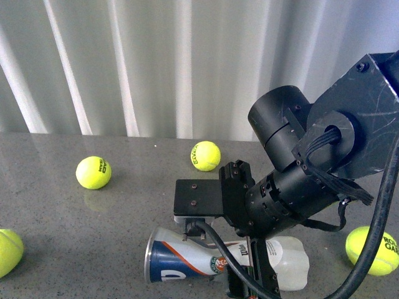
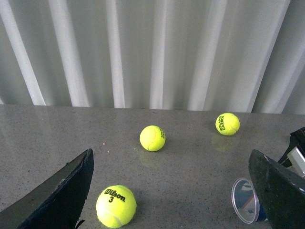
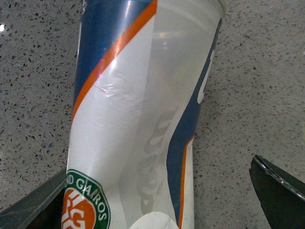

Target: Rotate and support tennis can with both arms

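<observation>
The tennis can (image 1: 187,258) lies on its side on the grey table, near the front edge, with its metal-rimmed open end to the left. My right arm (image 1: 293,180) reaches down over it. The right gripper (image 1: 250,279) is open and straddles the can's middle. In the right wrist view the can's navy, white and orange label (image 3: 138,119) lies right against the left of the two spread fingers (image 3: 279,191), with a gap only between it and the right one. My left gripper (image 2: 167,195) is open and empty above the table. The can's rim (image 2: 244,200) shows just inside its right finger (image 2: 279,191).
Several yellow tennis balls lie loose on the table: one at the left (image 1: 93,172), one further back (image 1: 205,156), one at the left edge (image 1: 7,251), one at the right (image 1: 374,250). A Wilson ball (image 2: 116,206) lies near the left gripper's finger. A white corrugated wall stands behind.
</observation>
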{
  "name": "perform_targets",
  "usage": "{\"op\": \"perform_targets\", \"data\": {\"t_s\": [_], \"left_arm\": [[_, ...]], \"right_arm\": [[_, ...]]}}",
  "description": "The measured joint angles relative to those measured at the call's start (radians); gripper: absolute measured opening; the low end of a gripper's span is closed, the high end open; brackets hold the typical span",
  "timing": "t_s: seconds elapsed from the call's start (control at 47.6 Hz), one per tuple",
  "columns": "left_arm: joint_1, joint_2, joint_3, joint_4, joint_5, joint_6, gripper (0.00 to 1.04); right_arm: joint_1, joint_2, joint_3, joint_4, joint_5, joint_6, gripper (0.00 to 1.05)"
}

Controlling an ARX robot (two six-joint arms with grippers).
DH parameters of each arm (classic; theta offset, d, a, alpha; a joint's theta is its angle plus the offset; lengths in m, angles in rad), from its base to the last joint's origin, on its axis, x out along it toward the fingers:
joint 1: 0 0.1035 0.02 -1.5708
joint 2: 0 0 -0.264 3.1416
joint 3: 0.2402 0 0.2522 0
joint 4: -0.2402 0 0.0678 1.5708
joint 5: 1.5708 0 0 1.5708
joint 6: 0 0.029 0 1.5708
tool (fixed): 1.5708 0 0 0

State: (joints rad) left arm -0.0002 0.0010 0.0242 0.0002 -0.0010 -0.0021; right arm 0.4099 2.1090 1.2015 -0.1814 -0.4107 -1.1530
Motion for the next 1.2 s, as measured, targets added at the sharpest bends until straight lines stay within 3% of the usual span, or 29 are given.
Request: {"op": "perform_targets", "data": {"t_s": [1.198], "left_arm": [[0.000, 0.000, 0.000, 0.000, 0.000, 0.000, 0.98]], "right_arm": [[-0.046, -0.173, -0.029, -0.020, -0.080, 0.054, 0.98]]}}
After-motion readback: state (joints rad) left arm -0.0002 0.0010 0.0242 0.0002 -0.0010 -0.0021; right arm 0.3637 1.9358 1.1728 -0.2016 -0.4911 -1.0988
